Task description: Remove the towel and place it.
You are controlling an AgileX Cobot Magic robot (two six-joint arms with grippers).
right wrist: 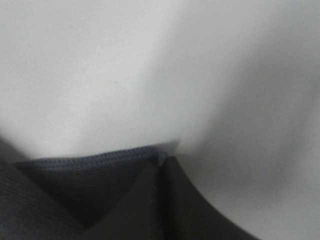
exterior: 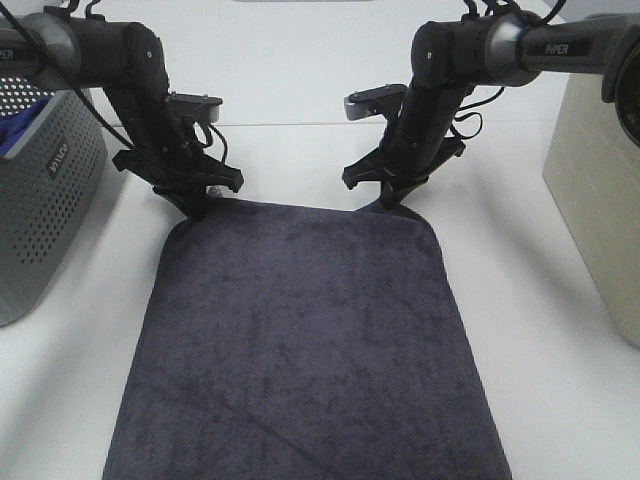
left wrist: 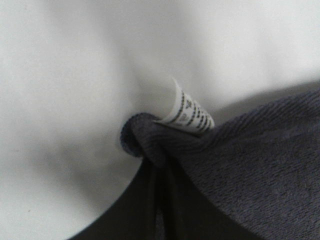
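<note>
The towel (exterior: 300, 340) is a large dark charcoal-grey terry cloth lying flat on the white table, reaching from the middle down to the near edge of the exterior view. My left gripper (exterior: 200, 207) is shut on its far left corner. In the left wrist view that corner (left wrist: 145, 140) is bunched between the dark fingers (left wrist: 150, 200), with the small white tag (left wrist: 187, 112) sticking up. My right gripper (exterior: 388, 203) is shut on the far right corner, and the right wrist view shows the hemmed edge (right wrist: 100, 160) pinched at the closed fingertips (right wrist: 162, 170).
A grey perforated basket (exterior: 45, 190) with something blue inside stands at the left edge. A beige box (exterior: 600, 190) stands at the right edge. Bare white table (exterior: 290, 160) lies between and behind the two arms.
</note>
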